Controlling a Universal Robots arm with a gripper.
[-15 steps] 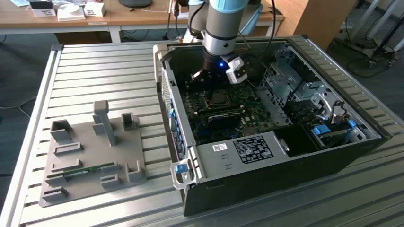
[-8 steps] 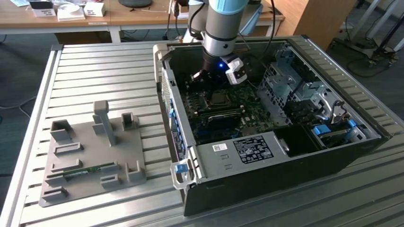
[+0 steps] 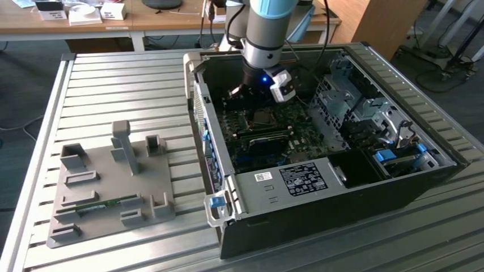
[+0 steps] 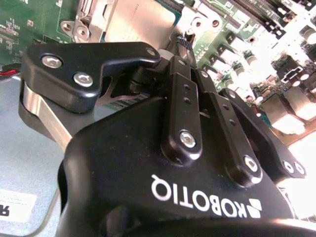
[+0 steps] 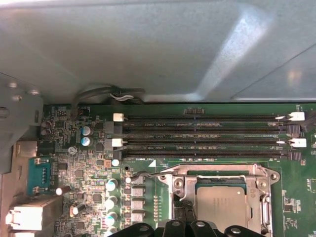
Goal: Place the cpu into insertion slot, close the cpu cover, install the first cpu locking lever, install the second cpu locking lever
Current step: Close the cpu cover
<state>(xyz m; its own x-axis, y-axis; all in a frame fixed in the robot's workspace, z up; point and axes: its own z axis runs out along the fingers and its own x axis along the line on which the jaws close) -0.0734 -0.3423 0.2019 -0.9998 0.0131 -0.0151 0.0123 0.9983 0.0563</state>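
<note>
Cpu, silvery side up, lies in the insertion slot; around it, a slatted table carries the computer case on its side and open, likely so the green motherboard faces upward for access. The cpu cover looks folded down around the cpu, a wire locking lever passing one corner. The fingers, drawn together with nothing clearly held, sit at the cover's edge, seemingly as a narrow tip for the latch hardware.

Matt metal cpu, shiny metal cpu cover, smooth semi-gloss black claw, ribbed metal table
</note>
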